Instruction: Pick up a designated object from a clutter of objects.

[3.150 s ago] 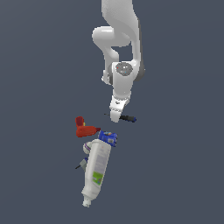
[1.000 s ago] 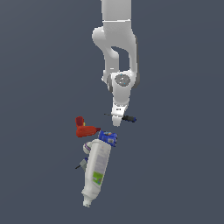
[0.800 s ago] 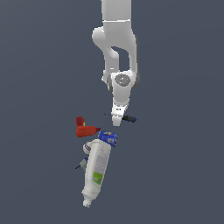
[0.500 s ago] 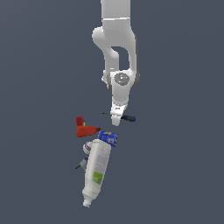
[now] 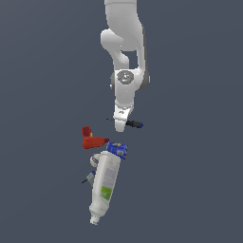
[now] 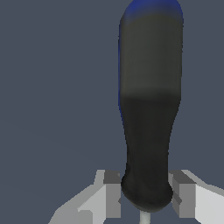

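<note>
Straddling the screwdriver (image 6: 150, 131), the gripper (image 6: 145, 197) has one pad on each side of the black-and-blue handle's neck, and small gaps show beside it, but the screwdriver moves with the gripper, so it is gripped. From the gripper, the blue can (image 5: 117, 150) and white bottle (image 5: 105, 185) lie at about 6 o'clock and the red drill nearer 8 o'clock, bunched together. Grasping seems in hand; next comes carrying the screwdriver away to the back left.
</note>
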`<state>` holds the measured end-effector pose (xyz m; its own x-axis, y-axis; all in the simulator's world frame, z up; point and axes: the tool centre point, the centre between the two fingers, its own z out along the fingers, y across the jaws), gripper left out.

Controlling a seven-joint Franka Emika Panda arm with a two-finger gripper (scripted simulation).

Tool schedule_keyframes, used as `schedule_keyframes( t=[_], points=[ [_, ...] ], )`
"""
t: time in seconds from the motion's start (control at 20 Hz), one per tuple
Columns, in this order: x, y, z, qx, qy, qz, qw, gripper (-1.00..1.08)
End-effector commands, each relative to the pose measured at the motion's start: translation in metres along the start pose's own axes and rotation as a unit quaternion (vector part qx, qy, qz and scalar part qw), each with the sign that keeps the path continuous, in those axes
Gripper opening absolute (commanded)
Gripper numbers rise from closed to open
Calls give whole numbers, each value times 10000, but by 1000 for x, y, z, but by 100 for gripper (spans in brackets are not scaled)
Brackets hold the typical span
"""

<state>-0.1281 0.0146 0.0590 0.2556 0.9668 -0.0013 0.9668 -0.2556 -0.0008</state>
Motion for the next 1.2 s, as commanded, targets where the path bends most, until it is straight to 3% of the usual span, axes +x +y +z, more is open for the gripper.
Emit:
schedule_keyframes(
  t=[0.0,1.15],
  points=[
    [-11,3,-15,-5,1,0,10000,-100],
    [-138,36,-196,-1,28,0,10000,-100]
  ],
)
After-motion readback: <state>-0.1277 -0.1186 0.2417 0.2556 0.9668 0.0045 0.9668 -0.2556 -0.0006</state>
